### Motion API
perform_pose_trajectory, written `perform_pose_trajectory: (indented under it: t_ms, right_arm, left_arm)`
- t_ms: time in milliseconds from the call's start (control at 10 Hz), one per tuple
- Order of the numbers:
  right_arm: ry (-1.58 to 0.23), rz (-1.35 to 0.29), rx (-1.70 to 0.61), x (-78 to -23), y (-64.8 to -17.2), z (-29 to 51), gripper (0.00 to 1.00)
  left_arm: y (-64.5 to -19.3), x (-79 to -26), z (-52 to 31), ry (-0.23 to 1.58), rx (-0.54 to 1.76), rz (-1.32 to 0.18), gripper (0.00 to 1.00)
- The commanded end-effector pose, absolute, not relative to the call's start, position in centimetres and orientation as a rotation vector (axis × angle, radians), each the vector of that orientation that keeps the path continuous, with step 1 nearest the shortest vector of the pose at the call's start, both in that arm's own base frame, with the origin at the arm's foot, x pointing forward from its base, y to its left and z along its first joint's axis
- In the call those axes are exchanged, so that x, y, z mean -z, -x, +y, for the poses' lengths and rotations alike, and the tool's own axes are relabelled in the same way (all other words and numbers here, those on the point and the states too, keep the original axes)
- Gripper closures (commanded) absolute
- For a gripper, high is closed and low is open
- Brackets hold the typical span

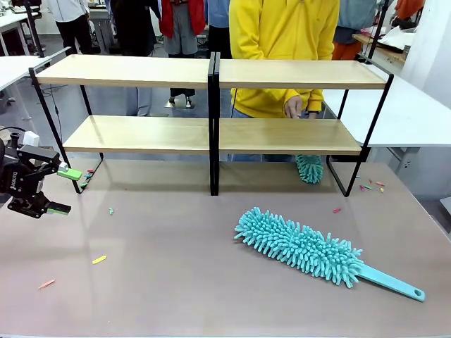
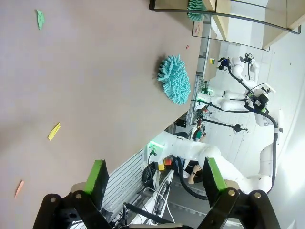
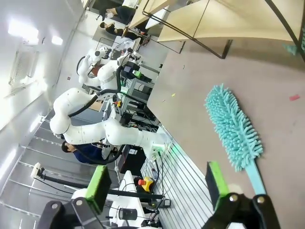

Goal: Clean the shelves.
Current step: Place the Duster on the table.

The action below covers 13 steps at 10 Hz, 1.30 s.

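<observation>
The shelves [image 1: 211, 134] stand at the back of the table: light-wood boards in a thin black frame with a central post. They also run along the top of the left wrist view [image 2: 224, 19] and the right wrist view [image 3: 228, 21]. A teal duster [image 1: 299, 246] lies flat on the table in front of them, handle toward the front right [image 2: 172, 78] [image 3: 233, 124]. A person in yellow stands behind with a hand [image 1: 294, 107] at the lower board, and a second teal duster [image 1: 309, 169] hangs below it. My left gripper [image 1: 62, 191] [image 2: 155, 176] hovers open at the table's left. My right gripper [image 3: 157, 186] is open high above the table.
Small coloured scraps lie on the table: a yellow scrap [image 1: 99, 259], an orange scrap [image 1: 46, 284], a green scrap [image 1: 110, 210], a pink scrap [image 1: 337, 210], and more by the rack's right foot [image 1: 370, 186]. White tables [image 1: 416, 116] flank the rack.
</observation>
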State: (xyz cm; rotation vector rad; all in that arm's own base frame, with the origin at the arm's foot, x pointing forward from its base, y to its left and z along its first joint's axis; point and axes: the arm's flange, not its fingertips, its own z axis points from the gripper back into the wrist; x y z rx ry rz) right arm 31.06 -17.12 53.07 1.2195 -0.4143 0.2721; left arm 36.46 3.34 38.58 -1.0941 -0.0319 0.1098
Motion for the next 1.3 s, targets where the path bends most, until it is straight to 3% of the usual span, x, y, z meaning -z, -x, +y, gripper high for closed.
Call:
perform_pose_trajectory:
  t_ms: [0,1200]
  right_arm:
    - [-1.223,-0.429,-0.290,-53.27,-31.18,-17.34,0.00]
    - [-1.223,-0.429,-0.290,-53.27,-31.18,-17.34,0.00]
  left_arm:
    - [-36.30,-38.42,3.26,1.114,-0.096,-0.042,0.00]
    - [-36.30,-38.42,3.26,1.114,-0.096,-0.042,0.00]
